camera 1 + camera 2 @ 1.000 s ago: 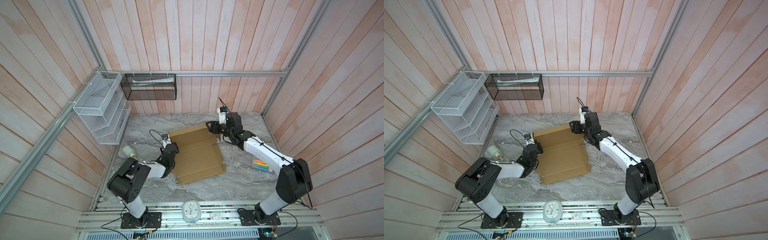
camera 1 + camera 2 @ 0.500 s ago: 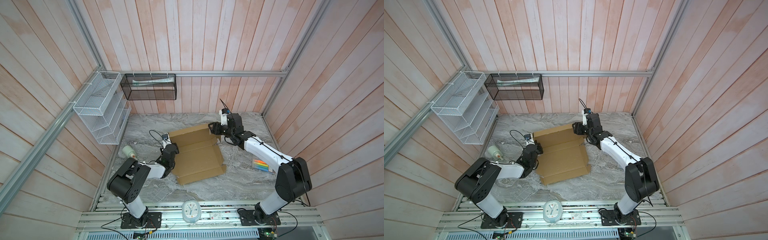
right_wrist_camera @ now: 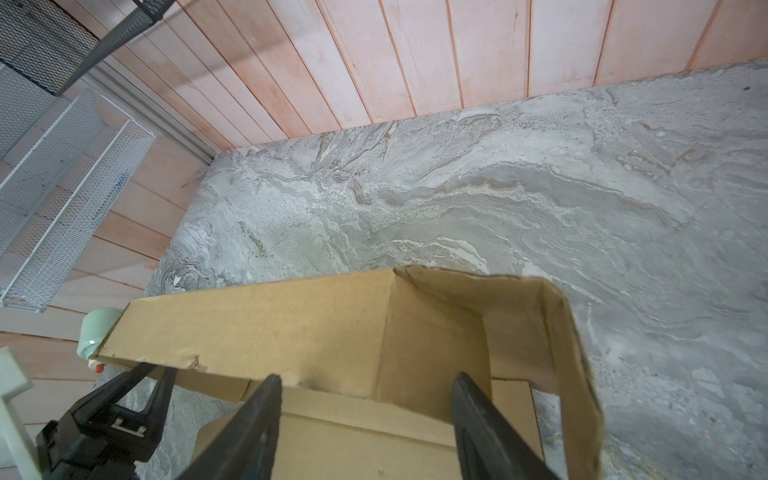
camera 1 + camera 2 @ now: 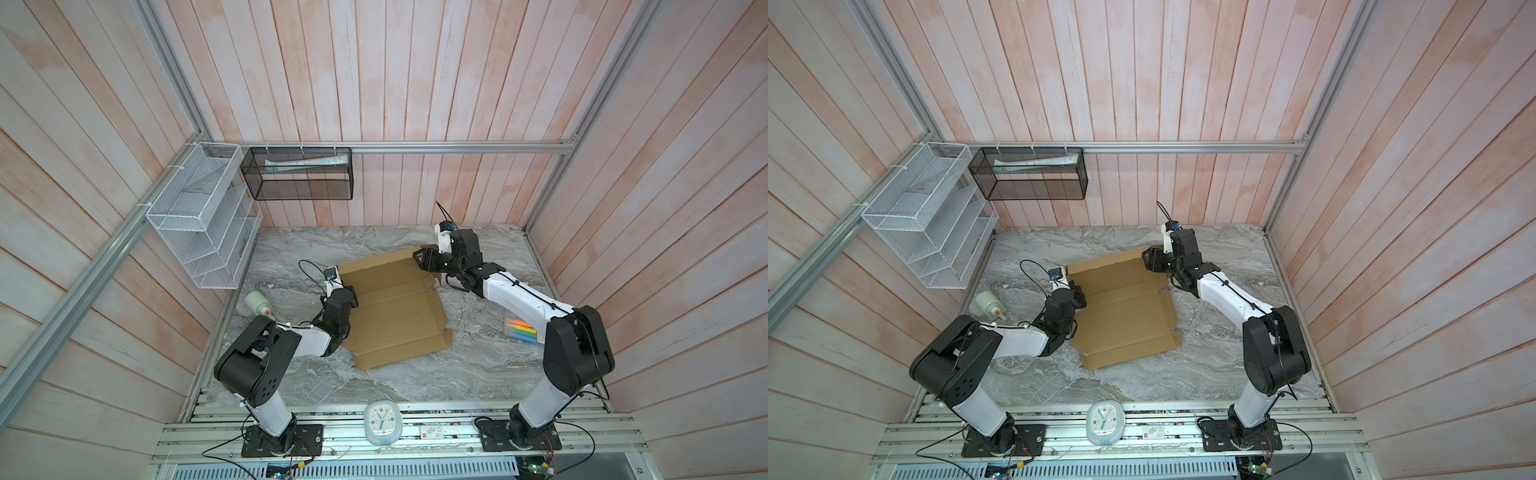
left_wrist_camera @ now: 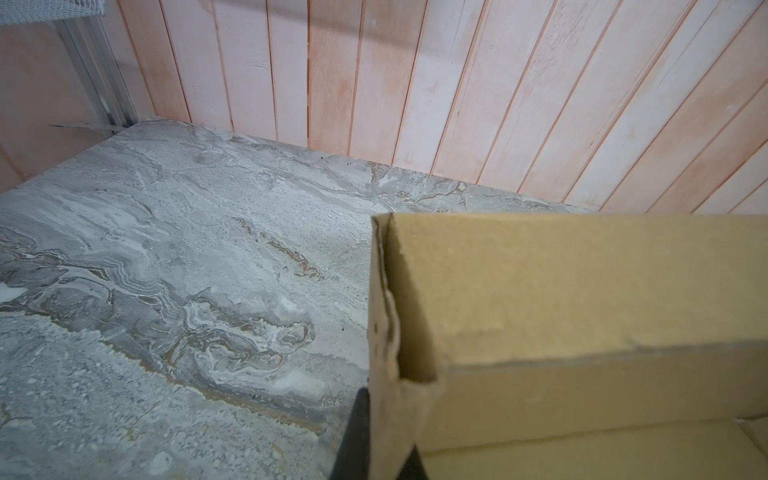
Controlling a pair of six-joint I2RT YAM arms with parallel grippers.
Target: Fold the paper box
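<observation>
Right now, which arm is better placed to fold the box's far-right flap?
Right, likely: the right gripper is open at that flap; the left gripper is shut on the other end of the paper box.

Both top views are bright, evenly lit and sharp, though the wall planks (image 4: 374, 83) bow toward the frame edges. Soft shadows lie on the marble table (image 4: 374, 382) beneath the right gripper (image 4: 423, 259) and along the rim of the paper box (image 4: 395, 307) beside it. In the left wrist view the cardboard closest to the left gripper (image 5: 384, 428) is out of focus, while the table beyond it is crisp. The right wrist view is dimmer around the fingers (image 3: 249, 428), perhaps slightly blurred.
</observation>
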